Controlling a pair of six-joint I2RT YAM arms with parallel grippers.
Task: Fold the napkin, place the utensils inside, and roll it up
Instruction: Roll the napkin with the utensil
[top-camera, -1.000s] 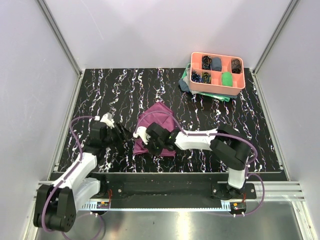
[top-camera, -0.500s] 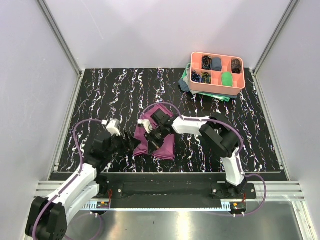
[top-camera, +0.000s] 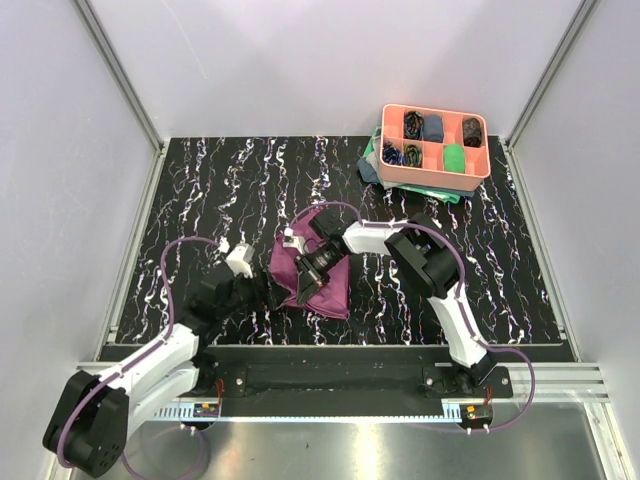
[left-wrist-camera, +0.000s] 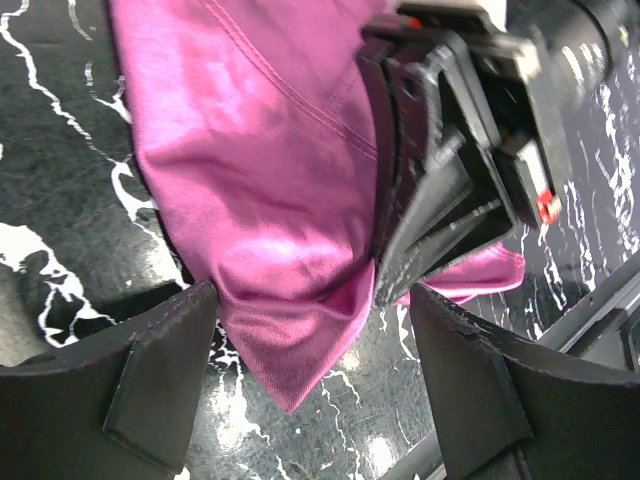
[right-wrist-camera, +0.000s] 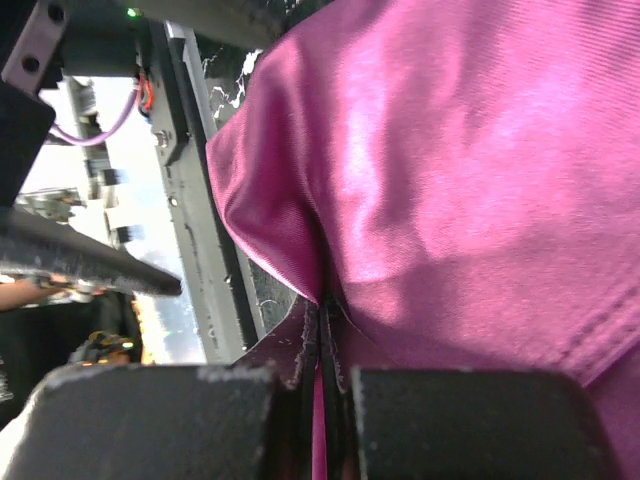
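Plum napkin (left-wrist-camera: 260, 200), probably light, limp and slippery, is clenched at a fold by the right pincer (right-wrist-camera: 322, 330); the released left pincer (left-wrist-camera: 312, 350) straddles its free corner, likely the best hold.

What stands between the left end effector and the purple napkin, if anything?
Nothing visible does. The left end effector is open, and a corner of the napkin already lies between its fingers. The right end effector, shut on a fold of the cloth, is close beside it but not in between.
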